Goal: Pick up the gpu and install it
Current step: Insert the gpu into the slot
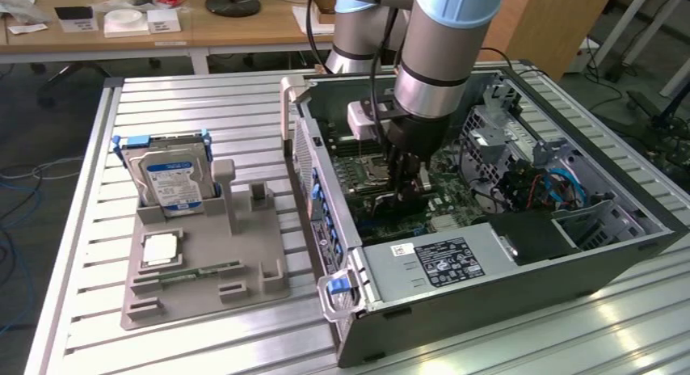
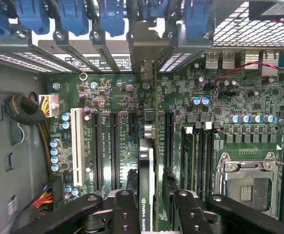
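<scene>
Although the thin dark gpu card (image 2: 147, 187) with its black face stands on edge inside the open grey metal computer case (image 1: 518, 266), directly over the green motherboard (image 2: 220, 97), the install cannot yet be called finished. In the wrist view the card runs edge-on between the black fingers (image 2: 125, 212) of the gripper (image 2: 154, 214), in line with the long black expansion slots (image 2: 113, 146) and its pale metal bracket (image 2: 144, 48) reaching the rear slot openings under the blue plastic clips (image 2: 110, 14). The jaws appear to stand slightly apart from the card's faces rather than pinching it, though the gap is hard to judge here. The pick-up is evidently done, and the card looks placed at its slot; whether it is fully seated cannot be told. On the grey parts holder (image 1: 199, 266) outside the case, the silver hard drive (image 1: 173, 181) with blue-white label sits upright.
</scene>
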